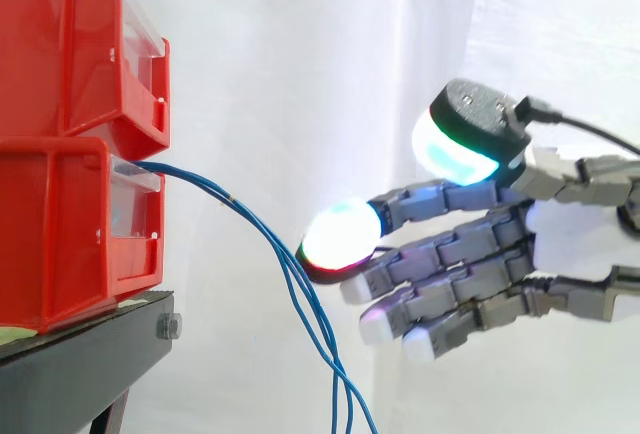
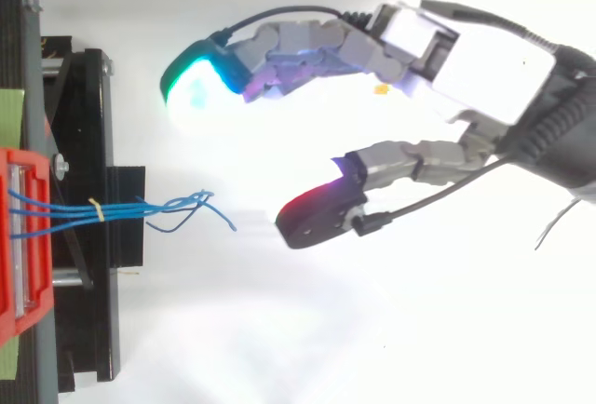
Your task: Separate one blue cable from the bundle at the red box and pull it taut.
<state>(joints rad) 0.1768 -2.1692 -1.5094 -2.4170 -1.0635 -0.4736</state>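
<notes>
Several thin blue cables (image 1: 262, 226) leave the lower red bin (image 1: 70, 234) as a bundle and droop down to the right; a small yellow tie (image 2: 94, 206) holds them near the bin. In the top view the cable strands (image 2: 177, 204) fan out beyond the stand. My hand (image 1: 480, 254) comes in from the right, open, its fingers reaching toward the cables and its thumb spread apart. A red-glowing fingertip (image 1: 340, 237) hangs just right of the strands, not touching them. Nothing is in the hand.
A second red bin (image 1: 60, 44) is stacked on the lower one, both on a black stand (image 1: 80, 364) at the left. A white curtain lies behind. Open space surrounds the drooping cables to the right and below.
</notes>
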